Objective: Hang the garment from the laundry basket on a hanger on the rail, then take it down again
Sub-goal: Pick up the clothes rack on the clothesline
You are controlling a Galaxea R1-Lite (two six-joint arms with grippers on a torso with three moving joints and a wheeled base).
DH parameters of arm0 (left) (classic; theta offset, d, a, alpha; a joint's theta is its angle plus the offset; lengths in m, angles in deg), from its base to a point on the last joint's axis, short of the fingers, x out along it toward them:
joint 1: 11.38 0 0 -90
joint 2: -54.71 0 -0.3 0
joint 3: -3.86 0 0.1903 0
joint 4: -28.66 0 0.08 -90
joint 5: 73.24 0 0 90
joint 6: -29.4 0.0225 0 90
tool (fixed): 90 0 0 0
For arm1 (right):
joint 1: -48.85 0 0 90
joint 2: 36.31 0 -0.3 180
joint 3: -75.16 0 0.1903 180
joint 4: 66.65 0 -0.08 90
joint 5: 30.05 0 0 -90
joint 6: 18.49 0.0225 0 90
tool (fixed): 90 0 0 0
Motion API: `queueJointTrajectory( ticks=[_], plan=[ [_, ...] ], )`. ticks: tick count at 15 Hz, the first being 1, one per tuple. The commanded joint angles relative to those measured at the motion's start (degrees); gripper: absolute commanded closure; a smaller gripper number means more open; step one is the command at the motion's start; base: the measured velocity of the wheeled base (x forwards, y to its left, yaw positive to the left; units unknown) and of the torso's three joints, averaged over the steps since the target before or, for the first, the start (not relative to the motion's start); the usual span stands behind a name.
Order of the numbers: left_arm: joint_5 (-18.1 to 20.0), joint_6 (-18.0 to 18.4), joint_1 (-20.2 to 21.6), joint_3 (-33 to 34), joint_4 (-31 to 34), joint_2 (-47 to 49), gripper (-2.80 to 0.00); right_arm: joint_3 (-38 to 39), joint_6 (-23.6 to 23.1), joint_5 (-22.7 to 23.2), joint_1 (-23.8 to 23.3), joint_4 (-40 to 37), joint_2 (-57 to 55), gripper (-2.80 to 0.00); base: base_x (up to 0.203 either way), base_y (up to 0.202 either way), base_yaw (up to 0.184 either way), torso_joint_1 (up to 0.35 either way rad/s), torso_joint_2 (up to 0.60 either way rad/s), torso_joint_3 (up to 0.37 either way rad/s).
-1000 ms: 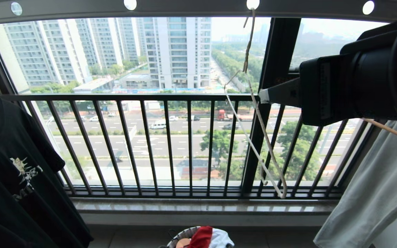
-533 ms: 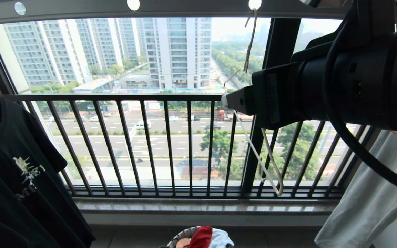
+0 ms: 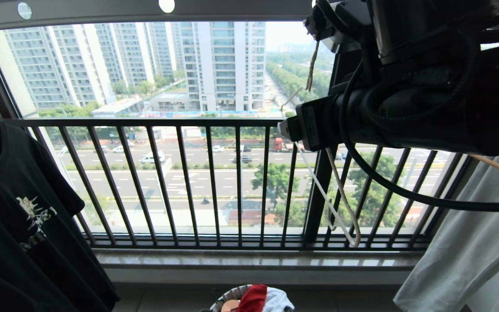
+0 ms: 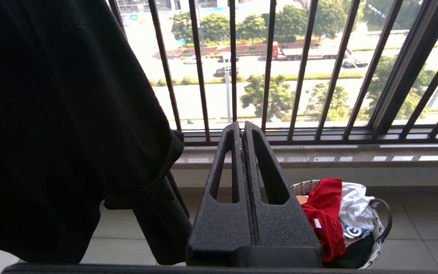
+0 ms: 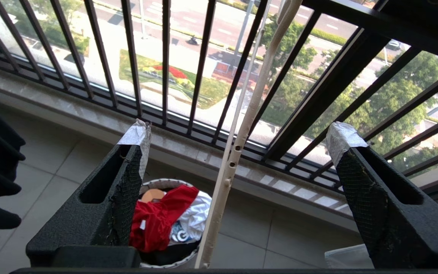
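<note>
The red garment (image 3: 253, 298) lies crumpled in the round white laundry basket (image 3: 228, 296) on the floor below the window, and it also shows in the right wrist view as the red garment (image 5: 158, 220) and in the left wrist view as the red garment (image 4: 323, 213). The cream-white hanger (image 3: 340, 195) hangs bare from the grey rail (image 3: 102, 11). My right gripper (image 5: 238, 135) is raised beside it and open wide. The hanger (image 5: 238, 152) runs between the taped fingertips (image 5: 137, 133) without touching them. My left gripper (image 4: 242, 125) is shut and empty, held well above the basket (image 4: 380, 224).
A black T-shirt (image 3: 15, 208) hangs on a wooden hanger at the left. A pale garment (image 3: 470, 242) hangs at the right. The black balustrade (image 3: 189, 173) and stone sill (image 3: 254, 260) close off the front. A white T-shirt with blue print (image 5: 192, 220) shares the basket.
My right arm has swung left and slightly down across the view. Its fingers have spread, and the hanger now stands between them. The hanger has swayed slightly. The left arm has not moved.
</note>
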State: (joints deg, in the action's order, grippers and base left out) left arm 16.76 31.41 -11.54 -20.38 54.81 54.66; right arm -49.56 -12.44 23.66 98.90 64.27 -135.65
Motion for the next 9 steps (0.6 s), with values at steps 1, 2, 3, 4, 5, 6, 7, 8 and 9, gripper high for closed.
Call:
queueJointTrajectory(
  ticks=[1, 2, 3, 4, 5, 6, 7, 8, 9],
  plan=[
    [0.00, 0.01, -0.02, 0.08, 0.03, 0.05, 0.00, 0.01, -0.61, -0.01, -1.62, -0.22, -0.33, -2.80, 0.000, 0.000, 0.000, 0.000, 0.00, 0.000],
    [0.00, 0.01, -0.02, 0.00, 0.03, 0.05, 0.00, 0.04, -0.85, 0.02, -1.71, -0.39, -0.41, -2.80, 0.000, 0.000, 0.000, 0.000, 0.00, 0.000],
    [0.00, 0.01, -0.02, 0.00, 0.03, 0.05, 0.00, 0.10, -1.06, 0.13, -1.71, -0.47, -0.96, -2.80, 0.000, 0.000, 0.000, 0.000, 0.00, 0.000],
    [0.00, 0.01, 0.07, 0.00, 0.03, 0.05, 0.00, 0.10, -1.34, 0.27, -1.71, -0.48, -1.61, -2.80, 0.000, 0.000, 0.000, 0.000, 0.00, 0.000],
    [0.00, 0.08, -0.02, 0.01, 0.03, 0.05, 0.00, 0.10, -1.51, 0.31, -1.78, -0.44, -2.35, -2.80, 0.000, 0.000, 0.000, 0.000, 0.00, 0.000],
    [0.00, 0.01, -0.02, 0.00, 0.03, 0.05, 0.00, 0.09, -1.57, 0.28, -1.81, -0.38, -2.97, -2.80, 0.000, 0.000, 0.000, 0.000, 0.00, 0.000],
    [0.00, 0.01, -0.02, 0.00, 0.03, 0.05, 0.00, 0.02, -1.71, 0.34, -1.94, -0.26, -3.45, -2.80, 0.000, 0.000, 0.000, 0.000, 0.00, 0.000],
    [0.00, 0.01, -0.02, 0.00, 0.03, 0.05, 0.00, 0.01, -1.75, 0.34, -2.06, -0.22, -3.87, -2.80, 0.000, 0.000, 0.000, 0.000, 0.00, 0.000],
    [0.00, 0.01, -0.02, 0.00, 0.03, 0.05, 0.00, 0.01, -1.75, 0.26, -2.15, -0.22, -4.15, -2.80, 0.000, 0.000, 0.000, 0.000, 0.00, 0.000]
  ],
)
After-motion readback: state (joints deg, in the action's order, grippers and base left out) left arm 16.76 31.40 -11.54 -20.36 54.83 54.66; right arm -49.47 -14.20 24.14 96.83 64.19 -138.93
